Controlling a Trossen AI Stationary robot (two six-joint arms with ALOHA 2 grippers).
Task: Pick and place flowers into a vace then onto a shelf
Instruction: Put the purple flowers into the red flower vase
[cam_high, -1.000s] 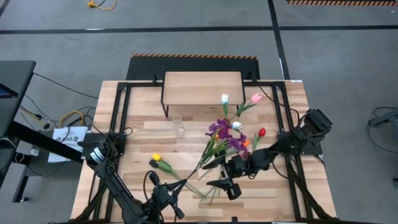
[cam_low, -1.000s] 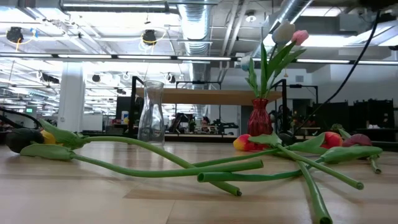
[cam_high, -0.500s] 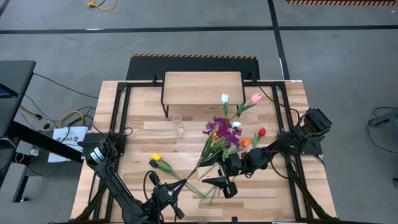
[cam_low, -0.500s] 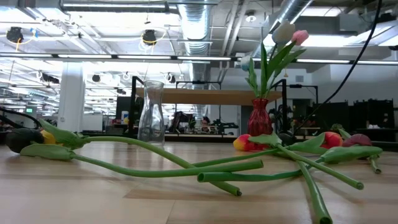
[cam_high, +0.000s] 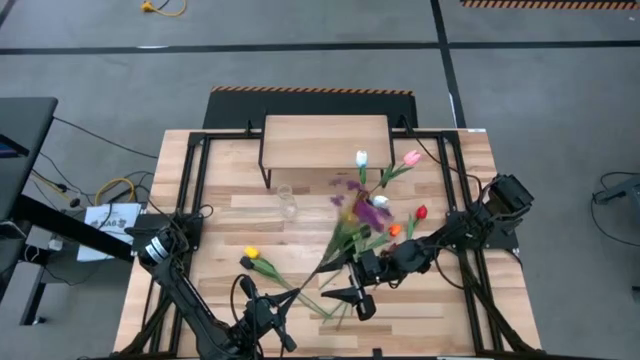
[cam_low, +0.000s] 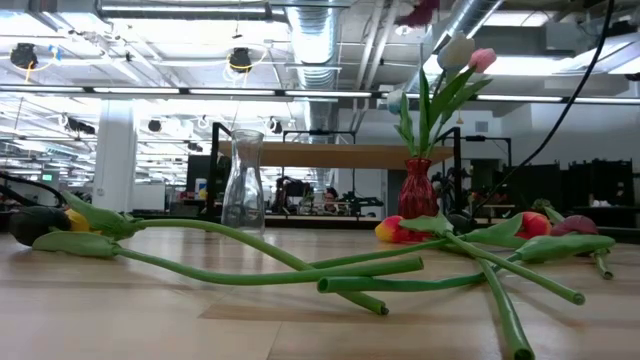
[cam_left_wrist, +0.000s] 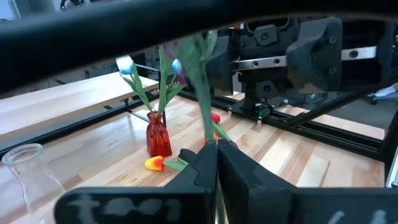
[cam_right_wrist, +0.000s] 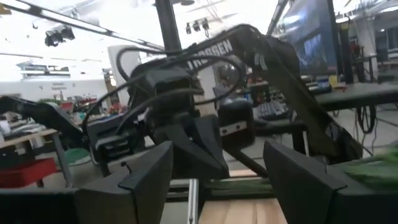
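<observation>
A purple blossom sprig (cam_high: 350, 215) with a green stem slants up over the table's middle, blurred. My left gripper (cam_high: 287, 300) is shut at its lower end. My right gripper (cam_high: 335, 293) is open and empty close beside the stem, its fingers wide apart in the right wrist view (cam_right_wrist: 217, 146). A red vase (cam_low: 416, 187) holds a white tulip (cam_high: 362, 157) and a pink tulip (cam_high: 412, 157). A yellow tulip (cam_high: 250, 253), a red tulip (cam_high: 421, 212) and an orange tulip (cam_high: 395, 230) lie flat on the table. The shelf (cam_high: 325, 140) stands at the far edge. My left gripper pinches the sprig's stem at its lower end (cam_left_wrist: 209, 138) between its two shut fingers. The stem rises from the fingertips and leans away toward the far right. The sprig is clear of the table, its blossoms high.
An empty clear glass vase (cam_high: 288, 207) stands left of the red vase. Several long green stems (cam_low: 300, 265) cross the near middle of the table. The black frame rails (cam_high: 195, 190) run along both sides.
My right gripper has gone toward the table's left edge, closer to my left gripper. The sprig's blossom end has swung toward the far left and is blurred, while its lower end has stayed in place. A purple blossom has come into the top of the low view.
</observation>
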